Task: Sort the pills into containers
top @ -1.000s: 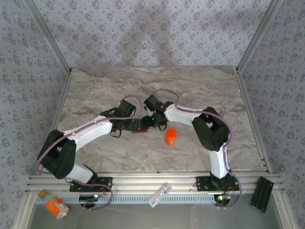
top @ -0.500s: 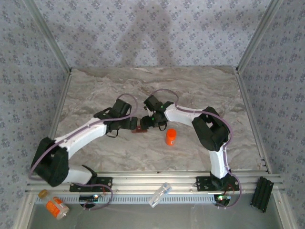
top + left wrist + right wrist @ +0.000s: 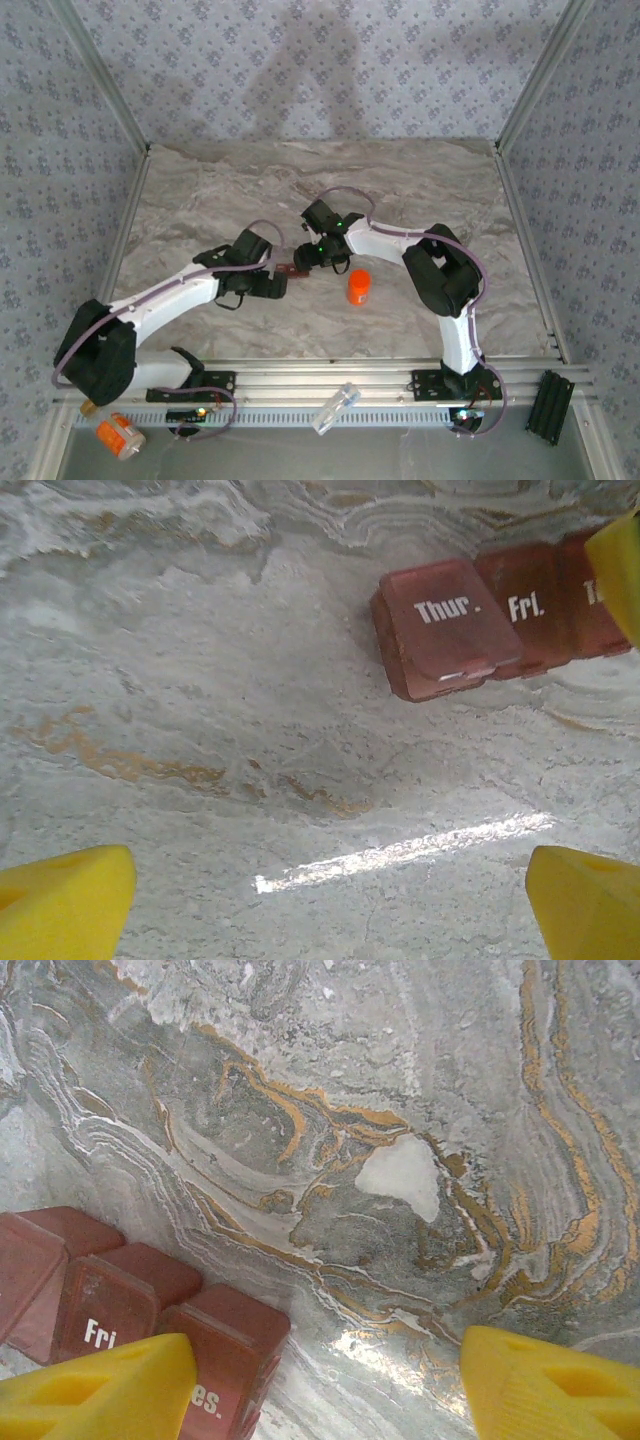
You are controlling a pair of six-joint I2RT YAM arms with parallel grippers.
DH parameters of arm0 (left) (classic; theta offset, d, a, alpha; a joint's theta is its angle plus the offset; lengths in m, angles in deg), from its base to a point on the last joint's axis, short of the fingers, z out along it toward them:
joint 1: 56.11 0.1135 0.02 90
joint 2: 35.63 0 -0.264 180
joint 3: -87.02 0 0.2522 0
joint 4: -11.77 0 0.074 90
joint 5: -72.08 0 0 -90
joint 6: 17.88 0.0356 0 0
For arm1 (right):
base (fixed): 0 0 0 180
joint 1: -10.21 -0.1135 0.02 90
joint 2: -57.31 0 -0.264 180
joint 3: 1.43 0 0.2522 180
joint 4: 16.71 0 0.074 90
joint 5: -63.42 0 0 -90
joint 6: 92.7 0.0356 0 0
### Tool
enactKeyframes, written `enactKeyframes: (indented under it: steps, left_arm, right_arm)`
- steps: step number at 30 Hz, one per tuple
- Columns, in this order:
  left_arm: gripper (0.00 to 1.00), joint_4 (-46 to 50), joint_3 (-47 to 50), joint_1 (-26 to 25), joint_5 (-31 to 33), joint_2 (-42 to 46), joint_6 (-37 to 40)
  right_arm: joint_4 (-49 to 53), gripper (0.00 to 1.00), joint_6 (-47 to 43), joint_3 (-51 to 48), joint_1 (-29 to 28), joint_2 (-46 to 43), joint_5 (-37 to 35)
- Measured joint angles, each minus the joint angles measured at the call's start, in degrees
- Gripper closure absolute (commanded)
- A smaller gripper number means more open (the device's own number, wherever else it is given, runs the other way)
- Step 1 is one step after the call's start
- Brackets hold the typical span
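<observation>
From above, the left gripper (image 3: 272, 285) is seen drawn back toward 7 o'clock, now apart from the containers (image 3: 293, 269); the right gripper (image 3: 306, 257) is kept beside them.

In the left wrist view, the fingers (image 3: 62, 900) are spread wide with nothing held, and the containers (image 3: 480, 620) lie at 1 o'clock.

In the right wrist view, the jaws are wide and empty, and the containers (image 3: 130, 1300) at 8 o'clock are partly hidden by one finger.

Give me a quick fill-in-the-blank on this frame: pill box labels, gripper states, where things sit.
1. In the left wrist view, the end compartment of the pill box is labelled ____.
2. The lid right next to that one reads ____.
3. The left gripper and the right gripper are both ____, holding nothing.
4. In the top view, the small orange bottle stands nearest the ____ arm.

Missing words: Thur.; Fri.; open; right
</observation>
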Motion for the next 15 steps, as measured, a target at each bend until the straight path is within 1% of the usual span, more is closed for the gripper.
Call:
enactKeyframes:
  steps: [15]
  left_arm:
    - [0.00,-3.4,-0.5,0.7,2.5,-6.8,0.1]
  right_arm:
    - [0.0,0.27,0.0,0.0,-0.1,0.0,0.0]
